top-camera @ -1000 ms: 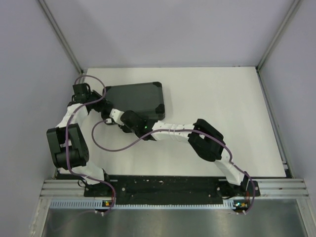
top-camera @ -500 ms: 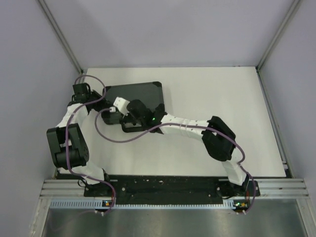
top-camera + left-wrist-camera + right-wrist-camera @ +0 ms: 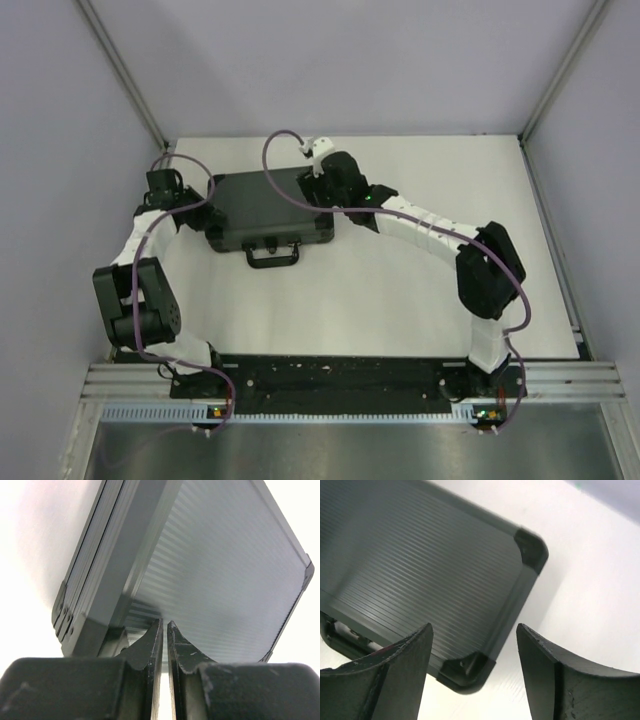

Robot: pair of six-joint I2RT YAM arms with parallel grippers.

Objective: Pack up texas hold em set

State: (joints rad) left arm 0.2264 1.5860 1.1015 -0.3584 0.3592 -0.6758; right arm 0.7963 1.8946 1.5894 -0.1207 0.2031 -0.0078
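Briefcase point(image 3: 268, 208) closed, lying flat on the tabletop point(image 3: 430, 300).
I read the left jaws pinched almost together on nothing, the briefcase's end edge just ahead of them. Right jaws wide, empty, a capped corner below and between them; bare tabletop beyond that edge to their right.

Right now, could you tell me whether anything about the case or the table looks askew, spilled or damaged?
Nothing stands out. The black briefcase lies closed and flat on the table, turned only slightly off the table's edges, its handle facing the near side. Its visible corners look intact, and no loose pieces show around it.
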